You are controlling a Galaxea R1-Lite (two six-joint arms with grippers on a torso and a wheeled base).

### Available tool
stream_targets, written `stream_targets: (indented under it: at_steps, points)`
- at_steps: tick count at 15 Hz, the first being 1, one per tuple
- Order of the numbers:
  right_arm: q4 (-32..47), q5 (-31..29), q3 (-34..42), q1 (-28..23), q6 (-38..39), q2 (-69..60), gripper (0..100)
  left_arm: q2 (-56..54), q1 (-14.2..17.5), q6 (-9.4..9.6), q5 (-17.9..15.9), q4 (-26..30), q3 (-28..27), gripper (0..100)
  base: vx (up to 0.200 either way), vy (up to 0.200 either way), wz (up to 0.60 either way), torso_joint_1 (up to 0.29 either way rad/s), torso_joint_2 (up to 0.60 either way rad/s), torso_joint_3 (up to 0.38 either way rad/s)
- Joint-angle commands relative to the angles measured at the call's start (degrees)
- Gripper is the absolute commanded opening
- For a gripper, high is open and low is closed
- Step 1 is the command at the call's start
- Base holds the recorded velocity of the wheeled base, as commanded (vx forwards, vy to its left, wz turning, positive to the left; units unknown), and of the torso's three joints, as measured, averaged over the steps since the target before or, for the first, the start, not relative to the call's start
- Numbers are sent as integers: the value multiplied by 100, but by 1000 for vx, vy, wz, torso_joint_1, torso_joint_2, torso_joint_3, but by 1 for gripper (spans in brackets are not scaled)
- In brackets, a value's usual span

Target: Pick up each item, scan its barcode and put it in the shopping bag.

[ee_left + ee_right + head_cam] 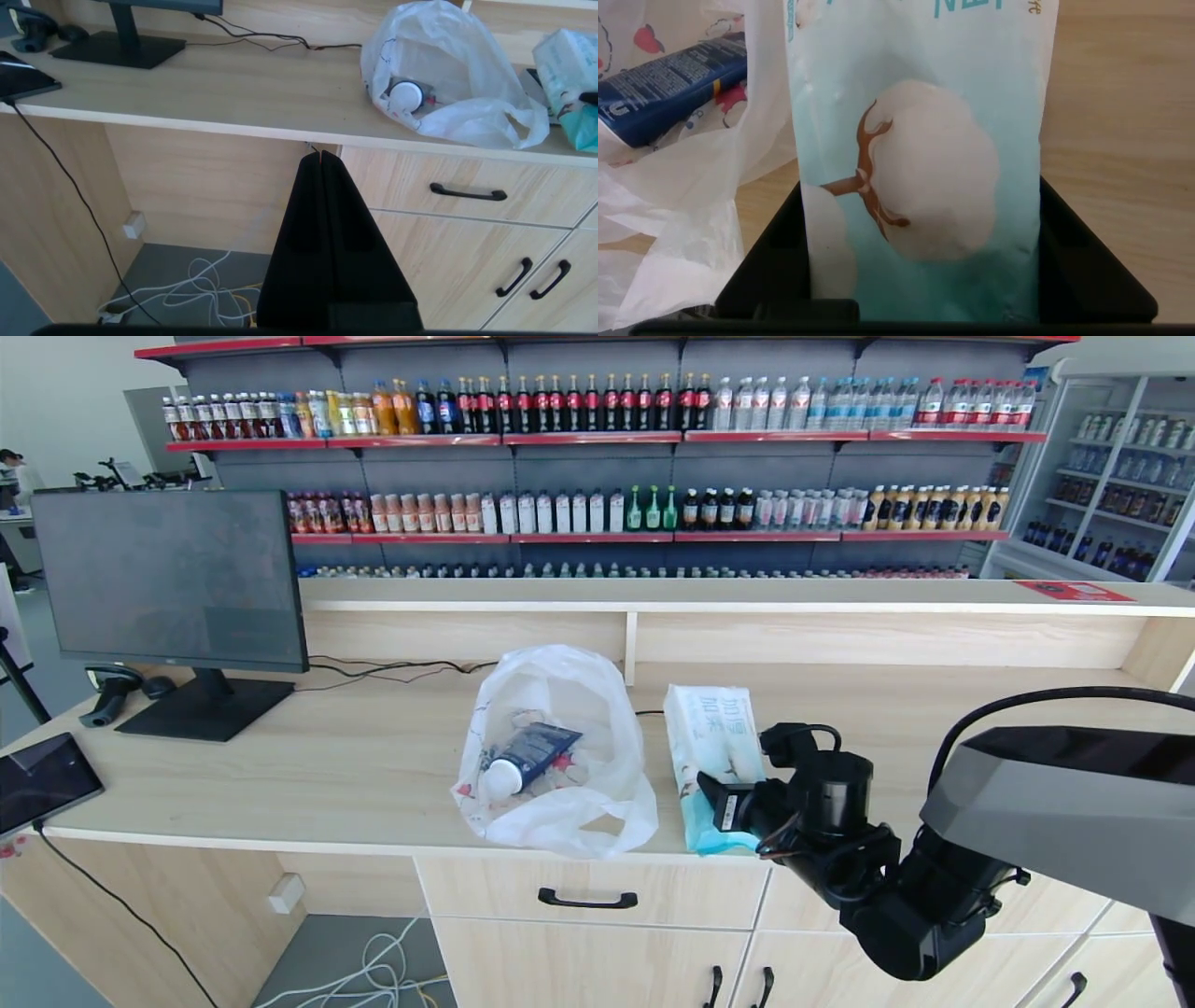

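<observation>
Scanning step: the right pincer (724, 807) appears clenched on the pale blue-and-white soft tissue pack (924, 168), which is held up above the light wooden tabletop (327, 765) just beside the translucent white plastic shopping bag (560, 709). Next it needs the barcode scanned, then a place in the bag. The left pincer (320, 159) hangs clenched and empty below the tabletop's edge.

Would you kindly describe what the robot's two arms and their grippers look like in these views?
The right arm is built of glossy black, rounded joint housings, with a grey angular shell on its upper link and a black cable arching over it. The right gripper is black and boxy. The left gripper is matte black, its two flat fingers tapering to a narrow tip.
</observation>
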Motion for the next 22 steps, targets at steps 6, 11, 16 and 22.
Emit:
stream_targets:
  at_steps: [6, 11, 16, 22]
  points:
    - [3, -12, 167, 3, 2, -135, 0, 0, 1, -10, 2, 0, 0, 0, 0, 0, 0, 0, 0, 0]
    - [3, -12, 351, 29, 2, -451, 0, 0, 1, -1, 2, 0, 0, 0, 0, 0, 0, 0, 0, 0]
    - [3, -12, 1274, 187, -25, -1937, 0, 0, 1, -10, -6, 0, 0, 0, 0, 0, 0, 0, 0, 0]
    - [20, 805, 3111, -560, -499, -4468, 0, 0, 1, -1, 2, 0, 0, 0, 0, 0, 0, 0, 0, 0]
